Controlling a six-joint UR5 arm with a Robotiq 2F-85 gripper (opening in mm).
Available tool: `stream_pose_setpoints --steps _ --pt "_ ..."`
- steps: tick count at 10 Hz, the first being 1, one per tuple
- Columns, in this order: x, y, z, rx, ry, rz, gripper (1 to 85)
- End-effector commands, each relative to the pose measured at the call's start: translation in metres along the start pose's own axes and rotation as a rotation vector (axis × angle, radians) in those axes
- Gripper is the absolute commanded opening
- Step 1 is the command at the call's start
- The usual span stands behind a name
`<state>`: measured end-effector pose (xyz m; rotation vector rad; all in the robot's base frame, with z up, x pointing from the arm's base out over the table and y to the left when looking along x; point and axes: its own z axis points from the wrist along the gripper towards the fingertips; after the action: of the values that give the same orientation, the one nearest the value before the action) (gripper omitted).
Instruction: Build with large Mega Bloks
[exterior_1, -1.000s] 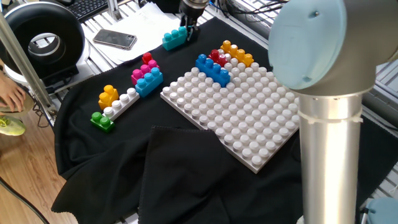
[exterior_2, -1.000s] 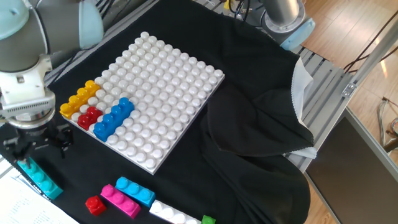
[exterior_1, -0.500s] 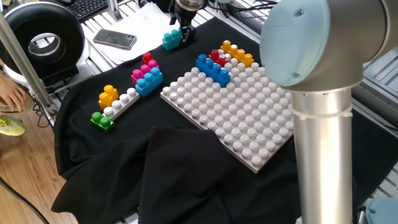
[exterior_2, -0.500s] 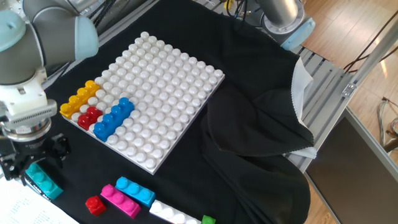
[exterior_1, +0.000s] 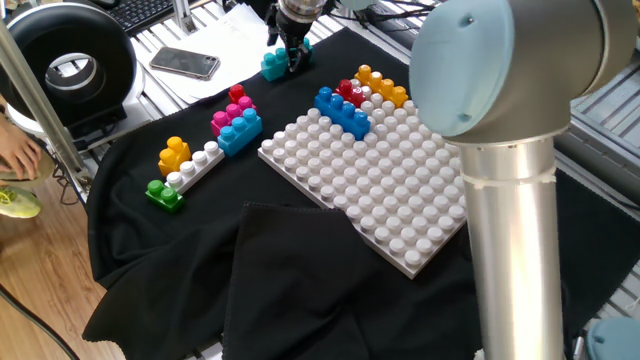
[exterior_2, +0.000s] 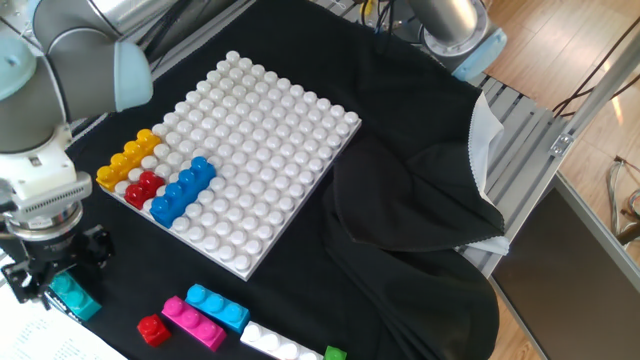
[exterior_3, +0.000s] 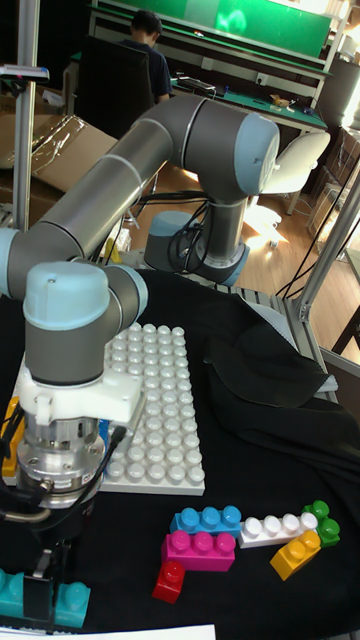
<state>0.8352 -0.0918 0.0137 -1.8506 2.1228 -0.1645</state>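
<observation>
The gripper (exterior_3: 47, 592) points down at a tilt at the far edge of the black cloth (exterior_1: 300, 270), w/ its fingers straddling the middle of the teal Mega Blok (exterior_3: 38, 598); teal shows on both sides of the fingers in the tall fixed view, so it looks clamped on the brick, which sits low at the cloth; can't tell whether it's lifted off the cloth. In one fixed view the same teal brick (exterior_1: 274, 64) is at the far side, near the white paper and a phone (exterior_1: 184, 63). On the white studded baseplate (exterior_1: 400, 180), at its far corner, three bricks sit side by side: a blue brick (exterior_1: 342, 111), a red brick (exterior_1: 350, 91) and an orange-yellow brick (exterior_1: 380, 86), red between the other two. Loose on the cloth, left of the baseplate, a 2nd blue brick (exterior_1: 241, 131) lies touching a pink brick (exterior_1: 231, 115), w/ a small red brick (exterior_1: 237, 94) just beyond. Nearer, a white brick (exterior_1: 198, 166) lies lengthwise w/ a green brick (exterior_1: 163, 192) at its near end and a small orange-yellow brick (exterior_1: 175, 154) beside it. The arm's big grey-blue joint (exterior_1: 500, 70) blocks the right part of that view.
</observation>
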Motion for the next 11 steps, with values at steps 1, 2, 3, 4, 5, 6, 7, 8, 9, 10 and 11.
stream_pose_setpoints --steps 1,2,3,4,5,6,7,8,9,10,11 --pt "-0.002 0.011 0.007 -0.049 -0.017 0.054 69.7" --pt "-0.003 0.014 0.006 -0.064 -0.020 0.103 56.3" --pt "-0.005 0.018 0.005 -0.078 -0.024 0.150 39.3" --pt "-0.005 0.021 0.000 -0.089 -0.019 0.192 27.7" --pt "0.002 0.022 -0.011 -0.081 0.020 0.227 16.3" --pt "0.010 0.024 -0.027 -0.069 0.076 0.278 10.3" --pt "0.012 0.030 -0.039 -0.070 0.102 0.334 1.3" --pt "0.015 0.037 -0.049 -0.078 0.121 0.387 1.3" --pt "0.015 0.045 -0.058 -0.091 0.135 0.443 1.3" --pt "0.018 0.051 -0.068 -0.091 0.153 0.495 1.3" --pt "0.019 0.061 -0.079 -0.097 0.170 0.586 1.3"
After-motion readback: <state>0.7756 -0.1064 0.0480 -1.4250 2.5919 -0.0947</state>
